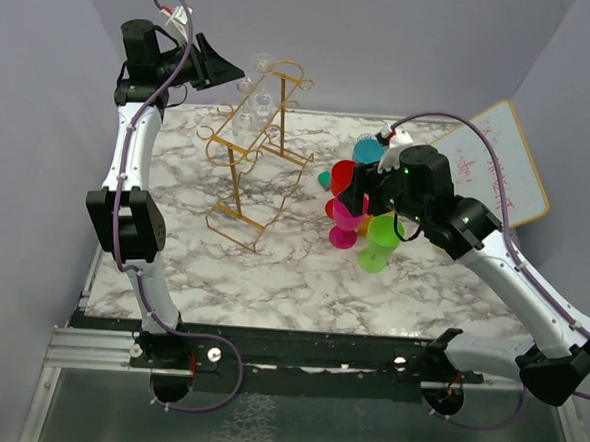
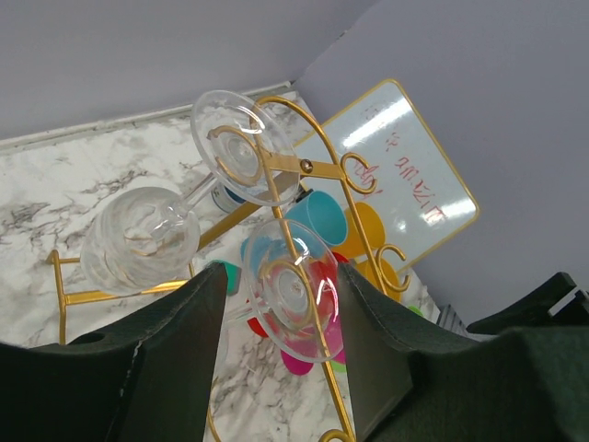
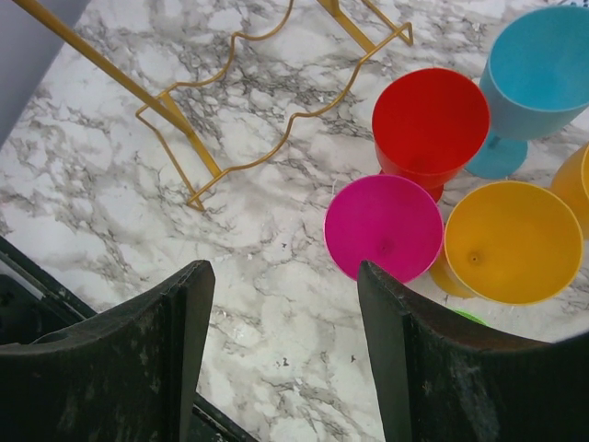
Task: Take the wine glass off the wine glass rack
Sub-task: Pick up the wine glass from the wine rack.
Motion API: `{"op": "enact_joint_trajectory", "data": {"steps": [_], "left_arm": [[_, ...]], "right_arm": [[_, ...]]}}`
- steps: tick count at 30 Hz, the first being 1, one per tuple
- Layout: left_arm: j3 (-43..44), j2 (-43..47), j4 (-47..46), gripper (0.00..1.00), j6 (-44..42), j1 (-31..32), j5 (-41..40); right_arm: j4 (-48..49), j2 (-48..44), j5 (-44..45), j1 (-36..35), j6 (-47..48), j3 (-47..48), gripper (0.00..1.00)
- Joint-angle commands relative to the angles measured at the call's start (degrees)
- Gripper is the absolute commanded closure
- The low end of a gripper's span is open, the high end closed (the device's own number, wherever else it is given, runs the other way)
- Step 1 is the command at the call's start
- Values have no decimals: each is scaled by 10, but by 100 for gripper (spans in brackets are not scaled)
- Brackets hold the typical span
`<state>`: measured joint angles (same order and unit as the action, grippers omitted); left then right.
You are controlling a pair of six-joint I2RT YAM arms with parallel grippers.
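1. Note left gripper (image 2: 283,281) raised high over far-left corner of table (image 1: 301,282), level with top of wine glass rack (image 2: 308,167). Height presumably chosen to meet a hanging foot rather than a bowl.
2. See wine glass (image 2: 294,290) hung by its clear foot on an upper rack arm, foot framed between both fingers in left wrist view. Not yet off.
3. Record jaws as apart, one finger either side of foot. Gap visible on one side, contact on the other not resolvable; no firm grip evident.
4. Note second clear glass (image 2: 241,147) hooked just above, near enough to be knocked during a lift.
5. Find right gripper (image 3: 283,276) spread wide and empty above coloured goblets (image 3: 430,120) towards right edge, probably parked away from rack.
6. Judge next step: close on foot, then slide it out along scroll hook.
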<state>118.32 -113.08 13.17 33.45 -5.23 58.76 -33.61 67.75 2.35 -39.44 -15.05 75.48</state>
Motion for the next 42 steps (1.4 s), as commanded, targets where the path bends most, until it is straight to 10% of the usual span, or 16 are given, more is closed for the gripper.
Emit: {"op": "enact_joint_trajectory", "data": {"steps": [1, 26, 42], "left_arm": [[-10, 2, -4, 48, -4, 3, 36], [3, -4, 26, 100, -26, 5, 54], [39, -10, 36, 100, -2, -16, 40]], "right_arm": [[-31, 10, 11, -2, -5, 10, 31], [-43, 10, 18, -2, -3, 9, 30], [-43, 14, 22, -2, 0, 9, 30]]}}
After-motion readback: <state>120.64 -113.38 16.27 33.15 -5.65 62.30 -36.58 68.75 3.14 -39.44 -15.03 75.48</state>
